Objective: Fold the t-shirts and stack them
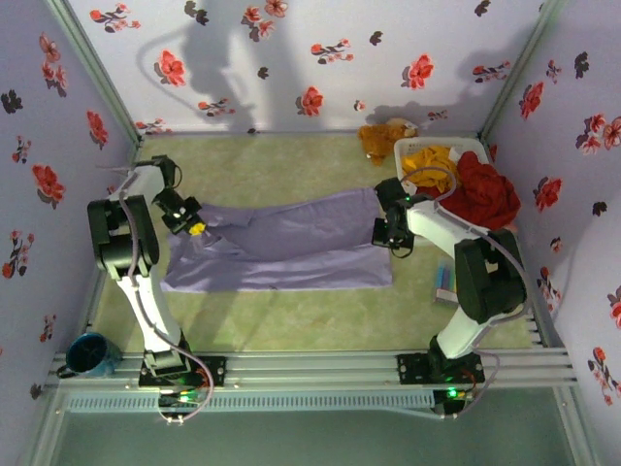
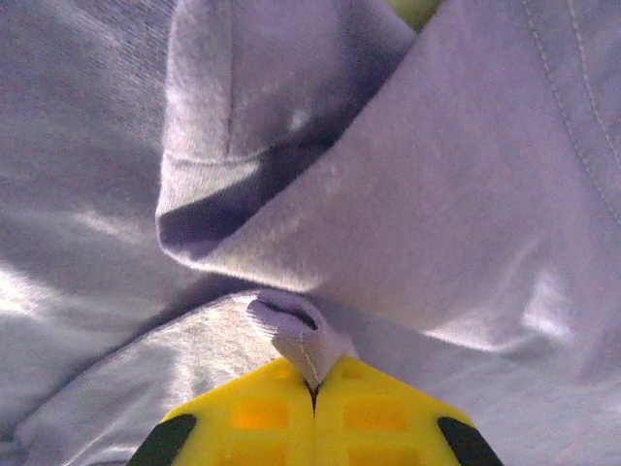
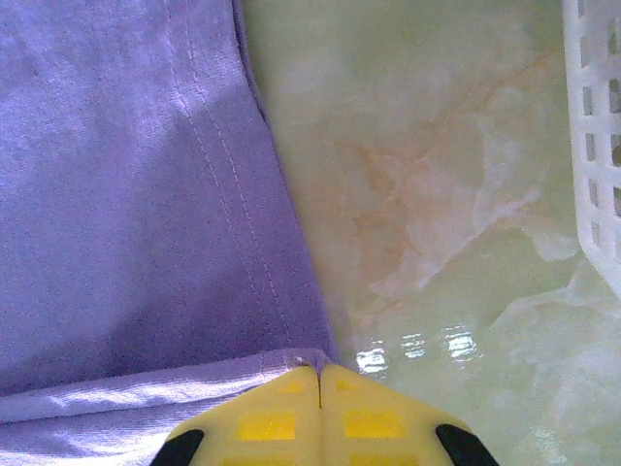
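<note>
A lavender-purple t-shirt (image 1: 281, 248) lies spread across the middle of the table between both arms. My left gripper (image 1: 197, 229) is shut on a pinch of its cloth at the left end; in the left wrist view a small fold (image 2: 296, 335) sticks up from between the yellow jaws (image 2: 313, 386). My right gripper (image 1: 386, 233) is shut on the shirt's right hemmed edge (image 3: 291, 359), the closed jaws (image 3: 319, 372) resting just above the tabletop. A red t-shirt (image 1: 488, 192) and an orange-yellow t-shirt (image 1: 431, 160) sit in the white basket (image 1: 412, 150).
A brown plush toy (image 1: 381, 138) lies at the back beside the basket. The basket's wall (image 3: 594, 126) stands close to the right of my right gripper. A blue cup (image 1: 87, 353) sits at the near left rail. Flowered walls enclose the table.
</note>
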You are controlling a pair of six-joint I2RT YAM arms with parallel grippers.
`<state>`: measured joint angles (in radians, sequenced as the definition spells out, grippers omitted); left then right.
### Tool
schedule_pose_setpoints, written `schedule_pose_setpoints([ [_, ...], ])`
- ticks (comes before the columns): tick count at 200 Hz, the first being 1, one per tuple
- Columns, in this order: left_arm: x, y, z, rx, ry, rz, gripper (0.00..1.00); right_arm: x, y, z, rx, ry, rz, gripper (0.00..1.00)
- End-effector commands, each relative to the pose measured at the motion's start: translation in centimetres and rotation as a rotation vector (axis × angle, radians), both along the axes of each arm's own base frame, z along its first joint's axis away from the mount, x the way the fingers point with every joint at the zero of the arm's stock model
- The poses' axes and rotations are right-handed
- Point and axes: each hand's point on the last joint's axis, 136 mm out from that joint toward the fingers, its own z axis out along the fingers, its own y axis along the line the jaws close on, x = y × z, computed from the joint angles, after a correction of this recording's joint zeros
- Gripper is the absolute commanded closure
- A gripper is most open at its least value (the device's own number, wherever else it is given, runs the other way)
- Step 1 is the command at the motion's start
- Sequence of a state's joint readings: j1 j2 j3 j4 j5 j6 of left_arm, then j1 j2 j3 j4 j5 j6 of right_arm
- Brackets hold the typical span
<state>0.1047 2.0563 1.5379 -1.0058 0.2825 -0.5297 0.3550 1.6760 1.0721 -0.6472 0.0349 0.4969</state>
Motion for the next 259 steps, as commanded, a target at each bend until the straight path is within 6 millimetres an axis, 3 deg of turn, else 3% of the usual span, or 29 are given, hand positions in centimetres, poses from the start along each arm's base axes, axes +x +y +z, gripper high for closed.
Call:
schedule_pose_setpoints([
  [1,1.0,0.2,0.1,-0.015,-0.005,0.085,1.0,-1.6,-0.8,-1.9,-0.02,0.106,-0.003,1.0],
  [64,1.2,1.8,3.6,0.053,-0.081,0.118,1.0,-1.1,-0.5,-2.5,-0.019,0.119,0.003,1.0],
  [110,2.4,0.5,2.3,-0.028,-0.079,0.116,1.0,-1.0,-0.8,-2.9,-0.038,0.132,0.012,1.0],
  [122,2.4,0.4,1.8,-0.031,-0.058,0.105,1.0,-1.1,-0.9,-2.8,-0.043,0.135,0.014,0.91],
  [132,2.4,0.7,1.7,-0.02,-0.053,0.104,0.88,-1.0,-0.9,-2.5,-0.046,0.133,0.017,0.82],
  [152,2.8,1.3,2.5,-0.019,-0.088,0.113,0.69,-0.8,-0.8,-1.0,-0.035,0.104,0.019,0.76],
  [177,3.2,1.5,4.1,-0.055,-0.139,0.115,0.58,-0.7,0.1,2.5,-0.016,0.049,0.043,0.65],
  [200,3.3,1.9,5.5,-0.073,-0.183,0.127,0.51,-0.4,2.7,5.5,0.023,-0.019,0.096,0.58],
  [212,3.0,2.1,6.2,-0.088,-0.2,0.128,0.51,-0.1,5.1,6.6,0.05,-0.049,0.142,0.56],
  [236,1.4,2.5,6.9,-0.096,-0.191,0.133,0.53,1.4,12.1,7.3,0.144,-0.105,0.247,0.55],
  [259,-1.2,2.3,5.6,-0.132,-0.176,0.177,0.58,3.1,19.3,6.5,0.216,-0.122,0.352,0.55],
])
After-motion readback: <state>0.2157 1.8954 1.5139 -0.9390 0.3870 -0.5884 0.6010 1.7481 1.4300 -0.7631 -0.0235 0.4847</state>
